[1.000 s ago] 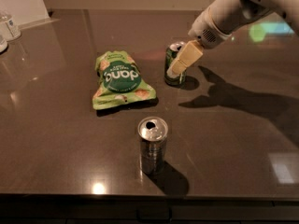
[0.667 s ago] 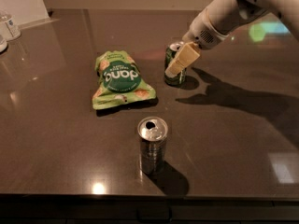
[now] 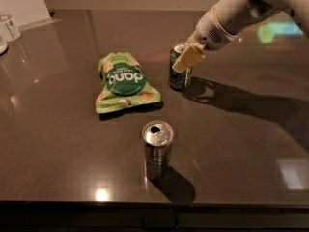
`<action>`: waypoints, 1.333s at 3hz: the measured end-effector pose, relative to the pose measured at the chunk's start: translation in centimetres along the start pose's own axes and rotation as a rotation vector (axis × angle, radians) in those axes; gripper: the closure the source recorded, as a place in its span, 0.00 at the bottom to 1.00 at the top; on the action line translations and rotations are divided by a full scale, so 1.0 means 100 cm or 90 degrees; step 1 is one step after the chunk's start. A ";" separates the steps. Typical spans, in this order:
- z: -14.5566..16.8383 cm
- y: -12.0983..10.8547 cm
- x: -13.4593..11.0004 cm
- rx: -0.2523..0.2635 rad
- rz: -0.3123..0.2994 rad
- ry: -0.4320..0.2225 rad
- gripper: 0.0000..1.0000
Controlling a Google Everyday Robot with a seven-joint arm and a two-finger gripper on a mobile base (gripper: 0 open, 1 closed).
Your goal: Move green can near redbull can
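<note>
At the far left, well to the left of and behind the snack bag (image 3: pixel 125 81), a small clear container (image 3: pixel 9 27) is standing at the edge of the dark counter (image 3: pixel 58 139). The snack bag itself, flat and green with a round dark-green label, is lying left of the middle of the counter. The redbull can (image 3: pixel 157 149) is standing upright in front of the snack bag and slightly to its right, apart from it, showing its shiny top with the opening and throwing a shadow to the right. The green can (image 3: pixel 178 76) is standing just to the right of the snack bag, level with its upper half and not touching it, well behind the redbull can. The gripper (image 3: pixel 186 61) is sitting at the top of the green can, to the right of the snack bag, its tan tip lying across the can's upper right side and covering part of the silver rim. How far apart the jaws are standing, and whether they are holding the can, I cannot tell. The white arm (image 3: pixel 236 13) is reaching in from the upper right corner, far to the right of the snack bag, and casting a long shadow across the counter.
</note>
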State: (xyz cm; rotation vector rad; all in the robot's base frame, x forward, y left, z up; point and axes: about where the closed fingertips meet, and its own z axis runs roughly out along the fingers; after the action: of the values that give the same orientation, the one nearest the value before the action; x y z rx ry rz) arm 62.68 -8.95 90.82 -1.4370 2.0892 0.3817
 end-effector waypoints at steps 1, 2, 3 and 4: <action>-0.014 0.013 -0.002 -0.016 -0.025 -0.004 0.88; -0.036 0.031 0.002 -0.033 -0.063 -0.007 1.00; -0.059 0.046 0.008 -0.049 -0.095 -0.019 1.00; -0.059 0.046 0.008 -0.049 -0.095 -0.019 1.00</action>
State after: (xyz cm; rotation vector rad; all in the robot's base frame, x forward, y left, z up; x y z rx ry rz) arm 56.48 -10.91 94.69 -1.6106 1.9486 0.4258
